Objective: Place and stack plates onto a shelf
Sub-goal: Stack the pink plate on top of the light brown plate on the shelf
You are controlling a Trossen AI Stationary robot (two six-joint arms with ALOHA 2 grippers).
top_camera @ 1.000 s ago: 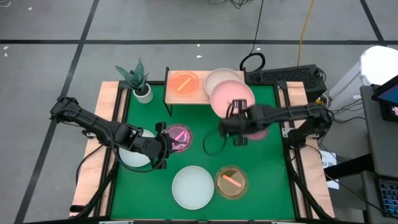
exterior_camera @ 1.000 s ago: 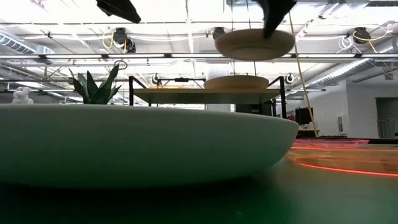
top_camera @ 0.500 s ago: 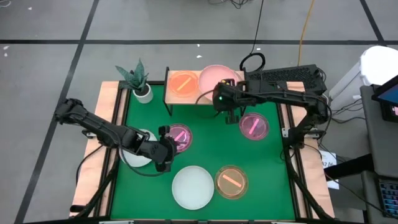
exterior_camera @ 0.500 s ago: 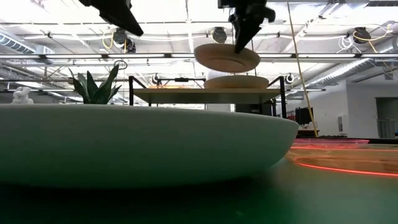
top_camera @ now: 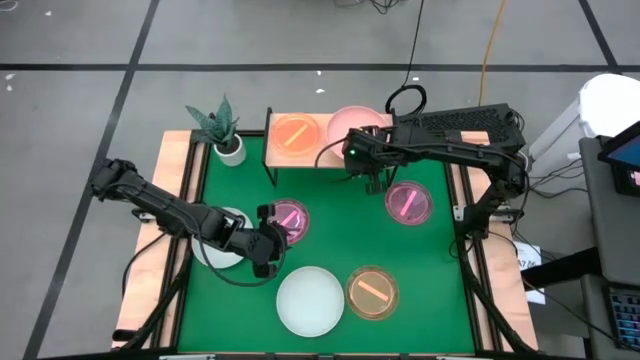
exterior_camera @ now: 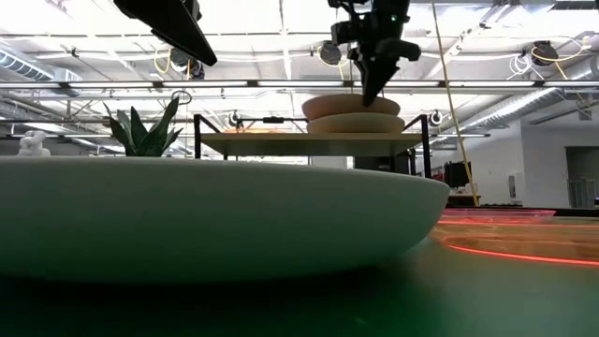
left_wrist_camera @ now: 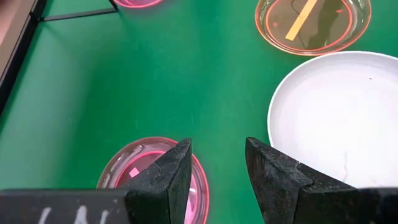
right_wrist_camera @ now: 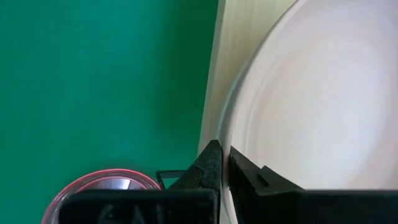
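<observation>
Two of my right gripper's dark fingers pinch the rim of the round salmon-pink opaque plate, which sits atop a cream plate on the low wooden-topped, black-legged shelf. A translucent orange striped plate lies beside them on that shelf. My left gripper, fingers partly apart and holding nothing, hovers in front of the shelf above the rim of a translucent pink striped plate, near a large white plate.
</observation>
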